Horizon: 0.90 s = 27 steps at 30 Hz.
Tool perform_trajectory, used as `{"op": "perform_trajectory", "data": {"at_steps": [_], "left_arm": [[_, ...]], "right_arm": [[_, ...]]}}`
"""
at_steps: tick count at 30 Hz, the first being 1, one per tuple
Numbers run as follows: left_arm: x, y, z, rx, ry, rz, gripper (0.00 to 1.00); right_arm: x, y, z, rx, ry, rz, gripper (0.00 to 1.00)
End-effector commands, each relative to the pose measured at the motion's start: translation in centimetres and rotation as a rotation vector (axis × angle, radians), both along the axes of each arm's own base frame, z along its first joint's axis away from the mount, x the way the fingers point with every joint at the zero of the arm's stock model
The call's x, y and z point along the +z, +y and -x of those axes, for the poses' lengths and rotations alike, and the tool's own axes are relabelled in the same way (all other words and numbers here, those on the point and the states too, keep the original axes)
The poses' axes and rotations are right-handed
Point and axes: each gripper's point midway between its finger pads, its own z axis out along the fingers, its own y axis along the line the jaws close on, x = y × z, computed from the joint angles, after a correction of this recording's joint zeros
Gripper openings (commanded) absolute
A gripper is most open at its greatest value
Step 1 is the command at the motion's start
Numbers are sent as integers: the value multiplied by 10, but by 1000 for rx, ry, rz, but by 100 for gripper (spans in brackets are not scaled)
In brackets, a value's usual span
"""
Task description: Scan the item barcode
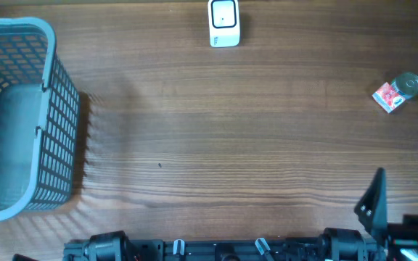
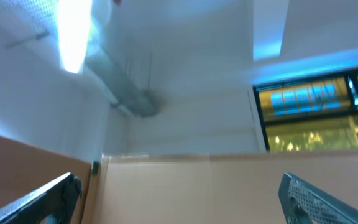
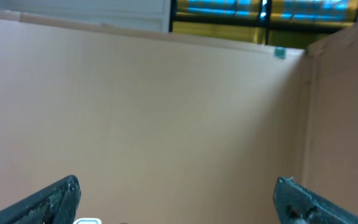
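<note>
Wooden table (image 1: 231, 145): the item (image 1: 396, 92) (a small tin with a red label) lies near the right edge, well apart from the white scanner (image 1: 224, 23) at the far edge and the grey basket (image 1: 62, 109) at left. Left gripper (image 2: 179, 199) and right gripper (image 3: 179, 196) both spread wide, empty.
</note>
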Motion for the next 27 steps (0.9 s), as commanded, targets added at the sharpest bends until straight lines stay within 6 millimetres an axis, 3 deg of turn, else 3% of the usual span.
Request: {"op": "perform_trajectory", "data": {"at_steps": [1,2,6,10,11,13,16,21,24,25,27], "left_arm": [[-19,4,-27,-97,102,98,100],[-35,-1,-49,-127,179,75,100],[-83,-32,-117,-189,219,-180,100],[-163,-28,-176,-240,265,-150,100],[-197,-26,-189,-246,266,-145,100],[-228,-24,-201,-249,301,-134,100],[-258,-24,-221,-220,455,-166,100],[-272,-23,-228,-209,519,-170,100],[-302,-21,-239,-226,647,-141,100],[-316,-21,-242,-233,704,-128,100],[-323,-21,-244,-237,735,-120,100]], "right_arm": [[-27,24,-26,157,52,27,100],[-36,34,-37,217,45,53,100],[-81,33,-79,233,22,59,100],[-139,33,-107,253,57,56,100],[-156,39,-111,290,44,75,100],[-167,39,-114,296,40,59,100],[-182,36,-120,286,107,42,100],[-216,30,-130,256,252,-5,100],[-249,11,-136,149,384,-60,100],[-253,8,-136,136,402,-65,100],[-254,9,-136,138,403,-67,100]]}}
